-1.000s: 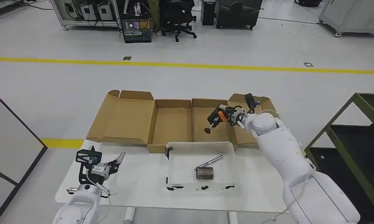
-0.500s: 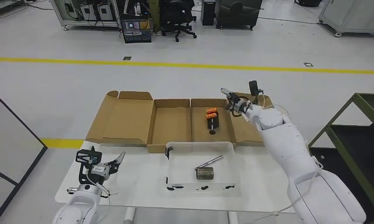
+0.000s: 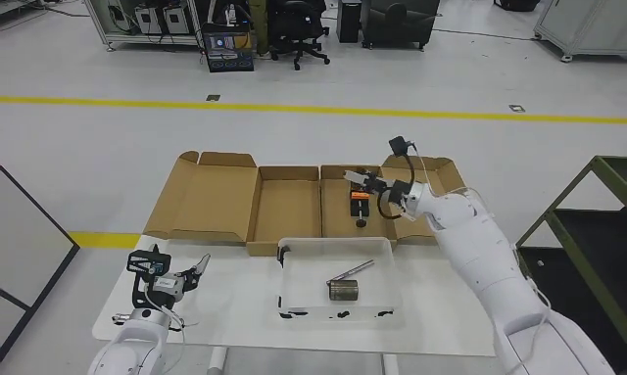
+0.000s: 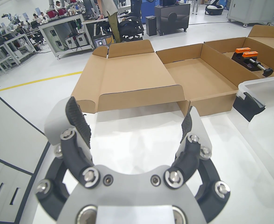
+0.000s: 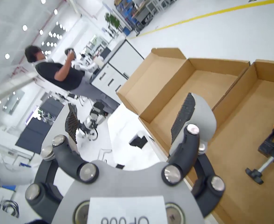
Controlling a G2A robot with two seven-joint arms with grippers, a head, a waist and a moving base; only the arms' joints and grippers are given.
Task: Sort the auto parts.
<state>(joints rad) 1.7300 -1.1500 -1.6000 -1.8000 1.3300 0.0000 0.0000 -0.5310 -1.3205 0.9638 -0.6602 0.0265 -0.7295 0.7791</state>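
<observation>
Left gripper [image 4: 133,108] hung low over the left end of the white desk [image 3: 235,297], jaws spread wide, nothing between them.

Cardboard box [image 3: 211,194] lay open along the far edge. Its left flap and middle compartment were bare.

White plastic bin [image 3: 294,248] sat in front of the box, holding a metal rod [image 3: 351,270] and a dark cylindrical part [image 3: 343,291].

Small bench vise [image 3: 359,203] rested in the right compartment, flat on the cardboard. Its long axis ran near-to-far. The orange-capped end pointed away from the robot, and the screw handle with its knob pointed back toward the bin.

Right gripper [image 5: 130,104] was above that compartment, just beside the vise and apart from it, jaws open and empty.

Judgement: placement looked done, and the bin parts remain. The right arm should rise clear of the compartment wall before swinging to the bin, so the vise is not nudged. It should then take the rod across its length, near the middle.
</observation>
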